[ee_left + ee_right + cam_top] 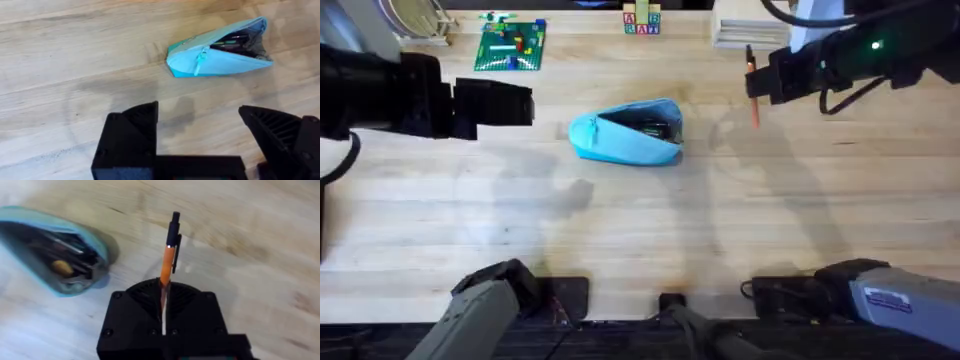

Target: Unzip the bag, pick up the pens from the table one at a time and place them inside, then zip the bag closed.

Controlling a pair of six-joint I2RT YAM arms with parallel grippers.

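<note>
Right pincer (163, 305) is clamped on the pen (169, 255) near its middle, held above the worktop (740, 240), well to the right of the bag (625, 132). Left pincer (200, 135) hangs apart, empty, near the bag's zip-tab side. Pen: light, stiff, prob. slick, so grip mid-barrel. Its long axis lies roughly level, front to back, clip end away from the fingers. Bag lies unzipped w/ mouth agape, long axis left-right; soft, likely to shift.

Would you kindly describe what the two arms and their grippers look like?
Both arms are black with grey base links. The right gripper has black ribbed fingers; its arm shows a green light and black cables. The left gripper has wide, blocky black fingers.
</note>
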